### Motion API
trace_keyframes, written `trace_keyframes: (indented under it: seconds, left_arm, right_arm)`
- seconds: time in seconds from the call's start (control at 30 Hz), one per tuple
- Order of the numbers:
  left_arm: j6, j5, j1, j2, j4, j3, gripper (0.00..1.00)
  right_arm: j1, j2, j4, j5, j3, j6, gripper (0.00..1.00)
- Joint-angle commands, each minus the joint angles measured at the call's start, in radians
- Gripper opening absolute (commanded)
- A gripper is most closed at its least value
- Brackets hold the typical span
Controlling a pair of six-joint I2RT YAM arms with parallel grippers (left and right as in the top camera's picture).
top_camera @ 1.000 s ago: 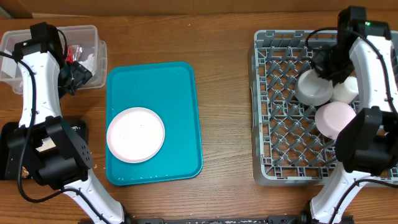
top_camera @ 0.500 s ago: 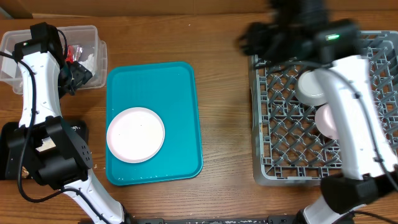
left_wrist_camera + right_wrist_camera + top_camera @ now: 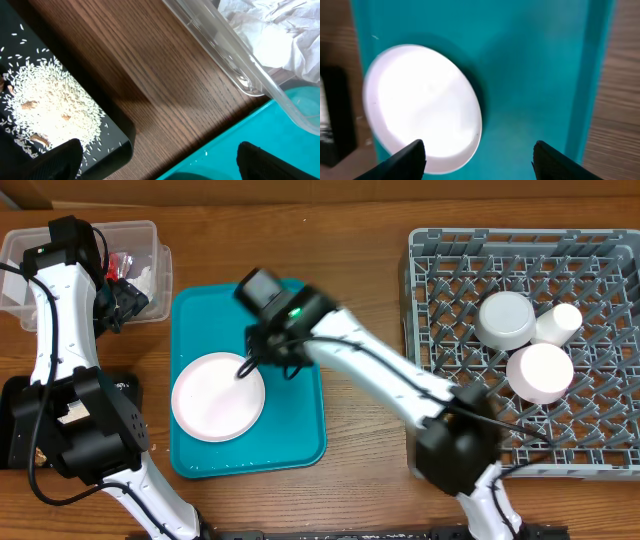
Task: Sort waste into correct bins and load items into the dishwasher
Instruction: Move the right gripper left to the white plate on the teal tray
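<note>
The large round white plate (image 3: pixel 218 397) (image 3: pixel 422 107) lies on the teal serving tray (image 3: pixel 290 420). My right gripper (image 3: pixel 270 363) (image 3: pixel 480 160) hovers open over the plate's right edge, nothing between its fingers. In the grey dish rack (image 3: pixel 450 380) sit a grey bowl (image 3: pixel 505 320), a small white cup (image 3: pixel 558 323) and a pale bowl (image 3: pixel 540 372). The clear tub (image 3: pixel 60 250) (image 3: pixel 235 65) holds a red wrapper (image 3: pixel 125 262) and a crumpled napkin (image 3: pixel 280 30). Rice and brown bits (image 3: pixel 50 100) lie in the black tray (image 3: pixel 115 145). My left gripper (image 3: pixel 122 302) (image 3: pixel 165 165) hangs open and empty beside the tub.
The teal tray (image 3: pixel 535 75) fills the centre-left, with bare wood between it and the rack. The black tray (image 3: pixel 15 415) is mostly hidden under my left arm. A single white speck lies on the teal tray's edge (image 3: pixel 280 135).
My right arm swung from the dish rack leftward to above the teal tray, and its jaws opened. The left arm has not moved.
</note>
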Motion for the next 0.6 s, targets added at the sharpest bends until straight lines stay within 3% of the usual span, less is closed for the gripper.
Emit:
trace_keyframes:
  seconds: [0.0, 0.23, 0.5, 0.57]
  left_arm:
    - [-0.013, -0.006, 0.003, 0.0, 0.001, -0.003, 1.0]
    - [-0.013, -0.006, 0.003, 0.0, 0.001, -0.003, 1.0]
    - [-0.013, -0.006, 0.003, 0.0, 0.001, -0.003, 1.0]
    - [-0.013, -0.006, 0.003, 0.0, 0.001, -0.003, 1.0]
  right_arm:
    - [0.025, 0.052, 0.006, 0.055, -0.002, 0.088, 0.7]
    - [0.072, 0.146, 0.014, 0.034, -0.002, 0.111, 0.68]
    - [0.101, 0.185, 0.056, 0.029, -0.002, 0.129, 0.59]
    - [0.103, 0.187, 0.063, 0.03, -0.002, 0.129, 0.52]
